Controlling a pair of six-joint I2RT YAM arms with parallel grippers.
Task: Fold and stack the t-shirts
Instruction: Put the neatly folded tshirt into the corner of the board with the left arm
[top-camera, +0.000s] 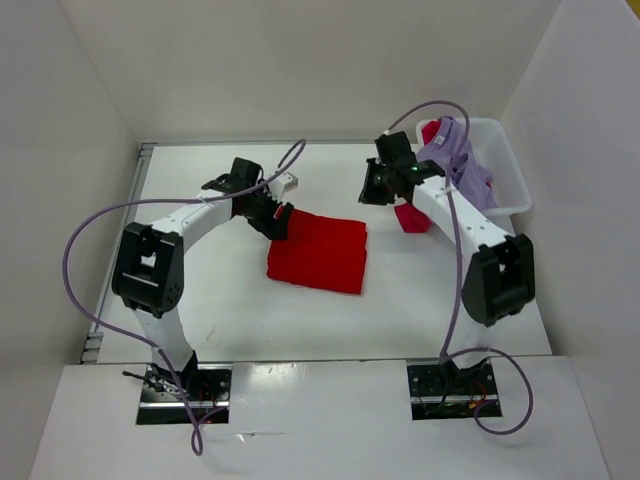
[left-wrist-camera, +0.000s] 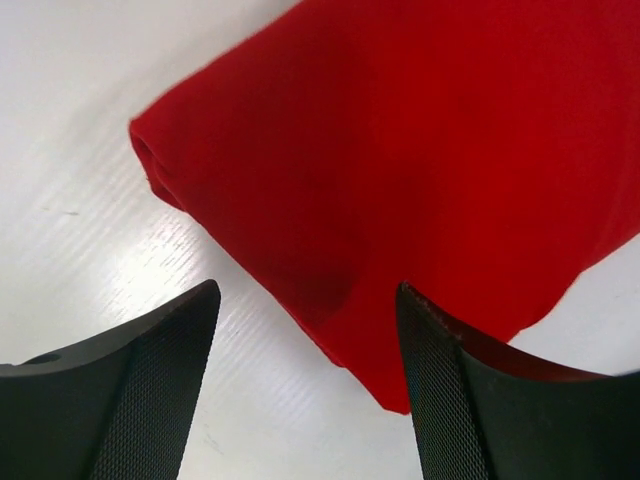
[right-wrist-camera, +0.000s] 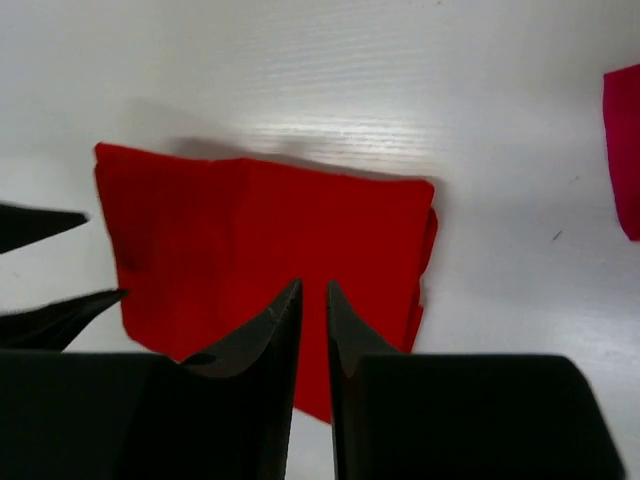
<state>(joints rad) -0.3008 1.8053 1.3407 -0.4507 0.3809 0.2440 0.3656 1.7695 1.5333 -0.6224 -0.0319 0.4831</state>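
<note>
Bright red t-shirt (top-camera: 318, 252) is lying folded at centre of table (top-camera: 200, 300). Left gripper (top-camera: 276, 218) is sitting over its 10 o'clock corner, fingers spread wide, gripping nothing. Right gripper (top-camera: 372, 188) is hovering at the shirt's 1 o'clock, fingers pinched nearly together, empty. Lavender t-shirt (top-camera: 455, 150) is sitting in white bin (top-camera: 512, 190) at the table's 2 o'clock. Crimson t-shirt (top-camera: 412, 218) is lying at the bin's 8 o'clock.

Looks like a robotics lab test cell rather than a home or a shop. Boxed in by plain white panels (top-camera: 60, 150) on the left, far and right sides. Built around a white table (top-camera: 230, 320) edged on the left by a metal rail (top-camera: 142, 170). Fitted with a left arm (top-camera: 150, 270) and a right arm (top-camera: 497, 275) bolted to metal plates (top-camera: 183, 395) at the near edge, trailing loose lavender cables (top-camera: 72, 250). Stocked with a white plastic bin (top-camera: 515, 165) at the far right.
</note>
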